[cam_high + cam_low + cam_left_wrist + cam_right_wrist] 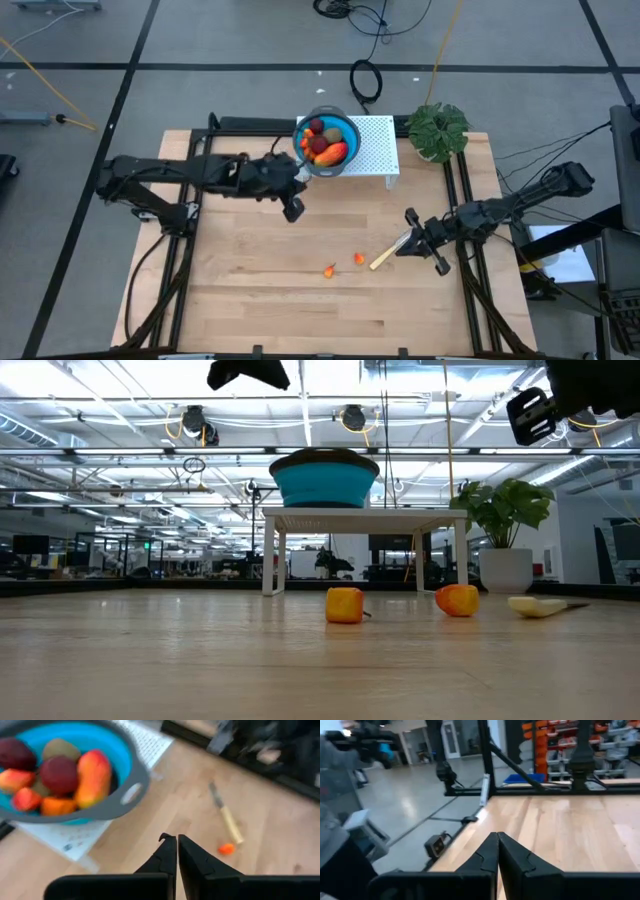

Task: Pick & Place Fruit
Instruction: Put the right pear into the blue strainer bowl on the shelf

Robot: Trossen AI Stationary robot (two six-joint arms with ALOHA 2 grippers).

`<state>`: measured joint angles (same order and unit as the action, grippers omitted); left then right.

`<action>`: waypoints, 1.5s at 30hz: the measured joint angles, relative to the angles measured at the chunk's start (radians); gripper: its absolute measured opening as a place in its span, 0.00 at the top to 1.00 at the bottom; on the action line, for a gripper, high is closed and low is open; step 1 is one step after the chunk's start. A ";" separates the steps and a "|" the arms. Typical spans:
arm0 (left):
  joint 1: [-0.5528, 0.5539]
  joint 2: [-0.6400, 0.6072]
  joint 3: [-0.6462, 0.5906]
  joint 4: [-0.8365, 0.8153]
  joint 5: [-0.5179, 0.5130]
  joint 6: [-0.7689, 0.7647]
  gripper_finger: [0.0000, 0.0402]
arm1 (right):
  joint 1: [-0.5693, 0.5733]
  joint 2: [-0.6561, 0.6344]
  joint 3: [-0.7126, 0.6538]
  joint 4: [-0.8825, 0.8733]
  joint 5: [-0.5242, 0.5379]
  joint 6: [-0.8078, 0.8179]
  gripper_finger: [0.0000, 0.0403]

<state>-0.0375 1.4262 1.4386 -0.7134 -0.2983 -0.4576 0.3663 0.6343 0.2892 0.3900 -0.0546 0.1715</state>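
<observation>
Overhead, table-level and wrist views of a light wooden table [260, 300] with two dark arms. A round blue bowl with a grey rim [303, 161] stands on a small white perforated stand [375, 150] at the far edge of the table. Inside the bowl lie a long red-orange-yellow toy fruit [93, 776], two dark red balls [59, 774], a brownish-green oval [60, 749] and smaller red and orange pieces [56, 805].

The left end effector [293, 208] hangs above the table just in front of the stand, beside the bowl's near rim; its fingers [167, 855] are pressed together and hold nothing.

Two tiny orange fruit bits remain on the table, well apart from the bowl: one [330, 270] nearer the front edge, the other [359, 258] just beside it and near the yellow-handled knife [385, 257].

The right end effector [438, 262] hovers above the table near its right-hand edge, close to the knife handle; its fingers [489, 852] are closed against each other and empty.

A green leafy plant in a white pot [437, 130] stands at the far right corner, beside the stand.
</observation>
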 joint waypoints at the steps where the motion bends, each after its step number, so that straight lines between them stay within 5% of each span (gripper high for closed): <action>1: -0.012 -0.018 -0.032 0.048 -0.002 -0.001 0.96 | 0.004 0.007 0.001 -0.001 0.009 0.000 1.00; 16: -0.165 -0.336 -0.527 0.500 -0.052 0.049 0.98 | 0.031 0.305 0.281 -0.257 0.163 0.000 1.00; 34: -0.264 -0.733 -0.836 0.523 -0.008 0.123 0.98 | 0.035 0.750 0.696 -0.520 0.268 0.172 1.00; 45: -0.287 -0.880 -0.976 0.560 0.027 0.142 0.98 | 0.035 0.906 0.854 -0.753 0.258 0.333 1.00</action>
<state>-0.3244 0.5458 0.4623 -0.1537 -0.2711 -0.3157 0.4015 1.5403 1.1427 -0.3635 0.2034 0.5044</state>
